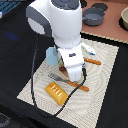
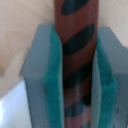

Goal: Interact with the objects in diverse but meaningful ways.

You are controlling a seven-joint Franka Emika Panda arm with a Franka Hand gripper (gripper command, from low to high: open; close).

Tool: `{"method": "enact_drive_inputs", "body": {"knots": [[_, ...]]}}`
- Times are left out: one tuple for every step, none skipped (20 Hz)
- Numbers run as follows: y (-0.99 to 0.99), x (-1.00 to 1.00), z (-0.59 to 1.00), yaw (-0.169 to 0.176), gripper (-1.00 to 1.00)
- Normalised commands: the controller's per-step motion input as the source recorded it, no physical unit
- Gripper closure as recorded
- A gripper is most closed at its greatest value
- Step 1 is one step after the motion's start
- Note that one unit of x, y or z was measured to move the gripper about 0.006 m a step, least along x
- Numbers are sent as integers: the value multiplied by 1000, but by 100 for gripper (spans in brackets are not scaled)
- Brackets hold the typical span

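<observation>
Only wrist view shows fingers clamping sausage

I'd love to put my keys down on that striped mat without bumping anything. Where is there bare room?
The mat is bare along the exterior view's right edge, beyond the knife, and at its near corner past the fork. The middle is crowded: the gripper clamps the sausage there, with the blue shaker and bread block close by.

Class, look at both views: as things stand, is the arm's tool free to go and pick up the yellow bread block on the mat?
Probably not yet. The tool is shut on the sausage, so its pads are full. The bread block itself lies uncovered on the mat, close beside the arm.
</observation>
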Motion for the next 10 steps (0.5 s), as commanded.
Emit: {"method": "enact_drive_inputs", "body": {"knots": [[194,329,1000,0,100],[197,429,980,0,100],[220,449,940,0,100],[234,360,857,0,100],[206,340,831,0,100],[206,397,814,0,100],[174,469,817,0,100],[140,474,766,0,100],[77,454,600,0,100],[0,391,466,0,100]]}}
